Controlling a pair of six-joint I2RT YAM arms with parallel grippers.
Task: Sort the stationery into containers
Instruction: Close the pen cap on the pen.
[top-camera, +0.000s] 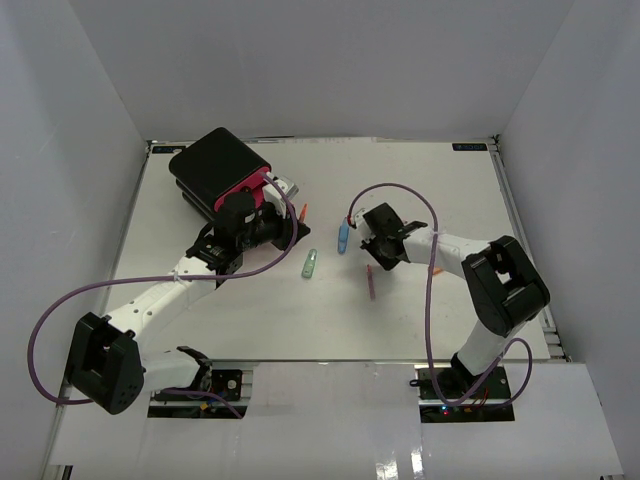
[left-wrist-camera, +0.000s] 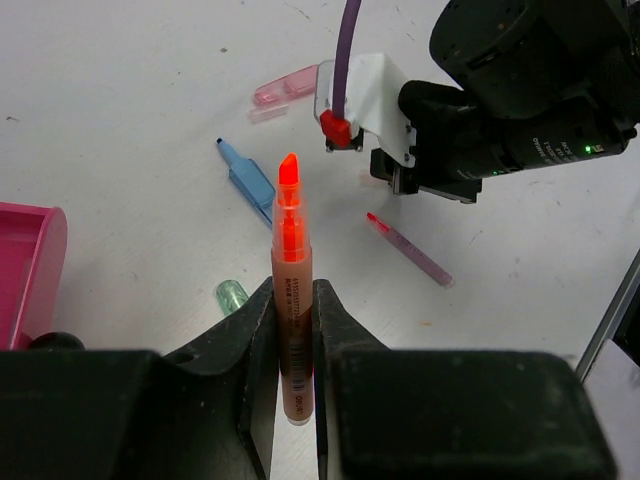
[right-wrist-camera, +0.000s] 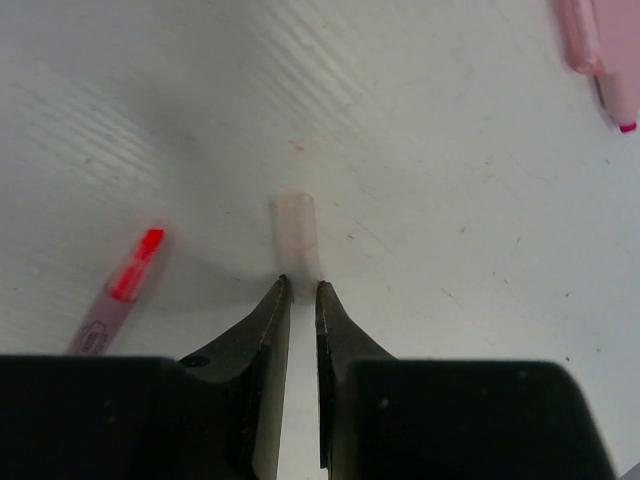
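one orange highlighter (left-wrist-camera: 290, 240): uncapped, pinched in your left gripper (left-wrist-camera: 292, 305), held over the table near the pink drawer (left-wrist-camera: 30, 260).
right gripper (right-wrist-camera: 298, 292): fingers nearly together at a pale cap (right-wrist-camera: 295, 225); whether they pinch it, you cannot tell.
risk: release short of the drawer and the highlighter likely drops outside and rolls.

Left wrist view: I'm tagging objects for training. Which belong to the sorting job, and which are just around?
Job: orange highlighter in the left tool, blue highlighter, pink marker, purple pen, green highlighter, pink drawer.
Not the job: purple cable, table.
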